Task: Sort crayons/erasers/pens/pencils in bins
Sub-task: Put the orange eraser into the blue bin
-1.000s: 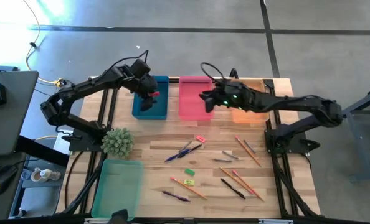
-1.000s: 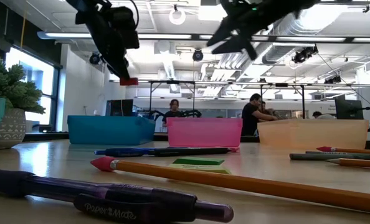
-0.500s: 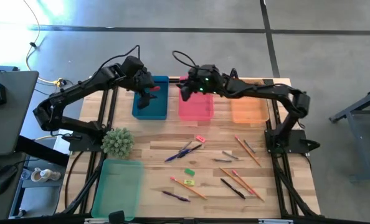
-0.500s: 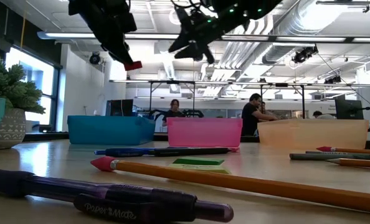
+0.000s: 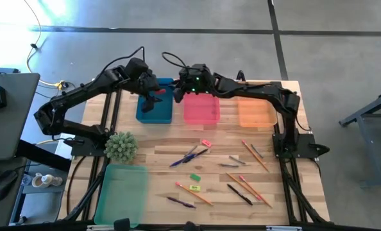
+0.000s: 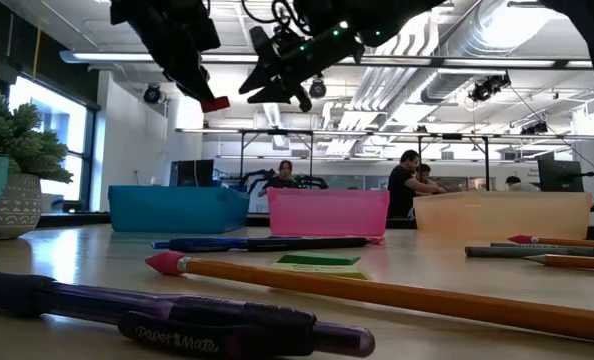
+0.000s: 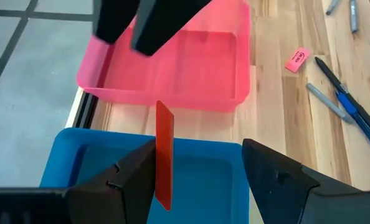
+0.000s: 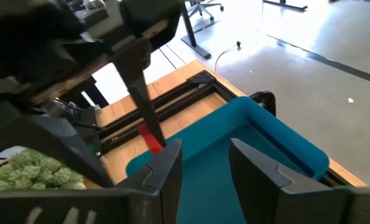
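I have the left gripper (image 7: pixel 200 168) over the blue bin (image 5: pixel 154 109), fingers spread, red eraser (image 7: pixel 164 155) upright against one finger. Bin directly below. Right gripper (image 8: pixel 203 165) at its 3 o'clock, part open, empty.

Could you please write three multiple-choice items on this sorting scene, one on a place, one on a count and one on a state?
1. Where does the left gripper hover?
A. over the blue bin
B. over the mint bin
C. over the orange bin

2. How many bins stand in the row along the table's far edge?
A. two
B. three
C. four

3. What state is the red eraser in?
A. lying on the table
B. lying in the pink bin
C. stuck on edge to one left finger, jaws wide

Answers: 1 A, blue tray lies below its fingers. 2 B, blue, pink, orange. 3 C, a gap shows beside it.
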